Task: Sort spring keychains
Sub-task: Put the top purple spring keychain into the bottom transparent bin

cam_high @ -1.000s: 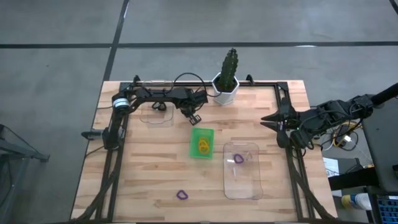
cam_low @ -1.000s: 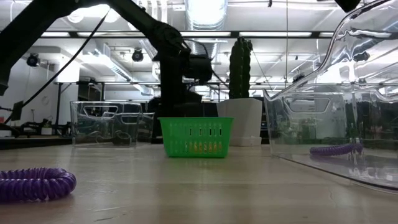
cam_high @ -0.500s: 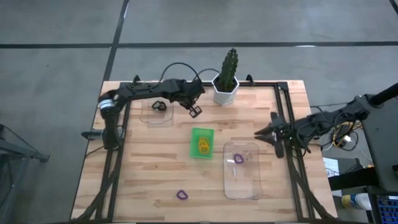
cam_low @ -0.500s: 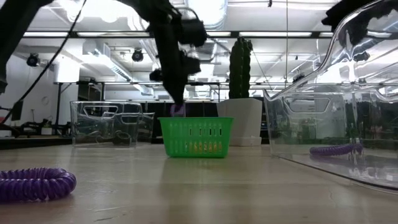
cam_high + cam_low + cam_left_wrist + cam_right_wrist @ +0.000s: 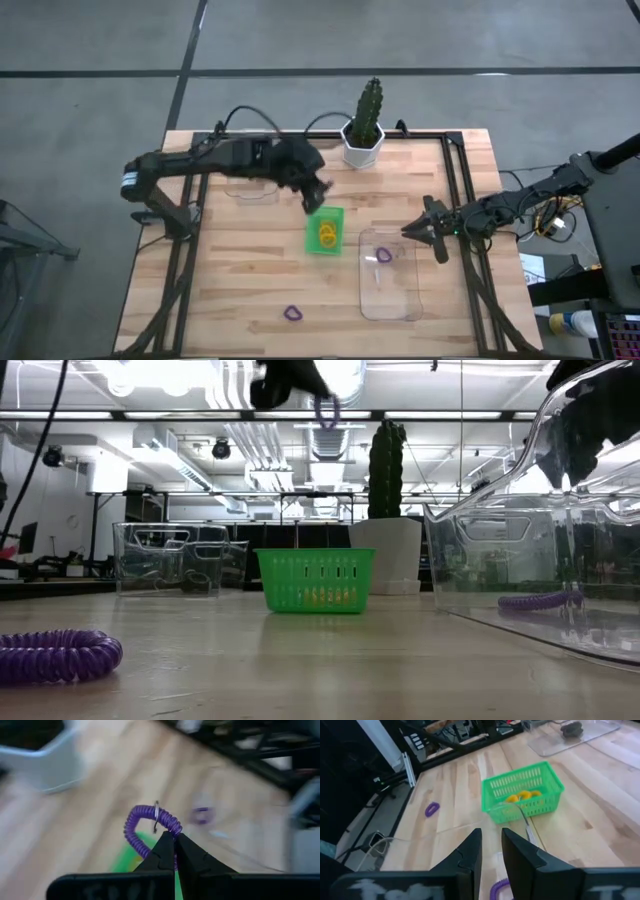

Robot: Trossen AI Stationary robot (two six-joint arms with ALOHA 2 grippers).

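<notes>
Mid-carry: left tool [image 5: 174, 837] pinching purple keychain [image 5: 145, 822] above green tray [image 5: 324, 229]. Next: release into clear tray [image 5: 388, 273] right of green tray. Right tool [image 5: 490, 842] slightly spread, empty.

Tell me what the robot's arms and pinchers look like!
Both arms are dark, almost black, and thin with chunky joints. The left arm has a silvery band near its base and a black cable looping above it. The right arm trails orange and yellow wires at its far end. Each gripper, left gripper and right gripper, has two flat black fingers that narrow to pointed tips.
</notes>
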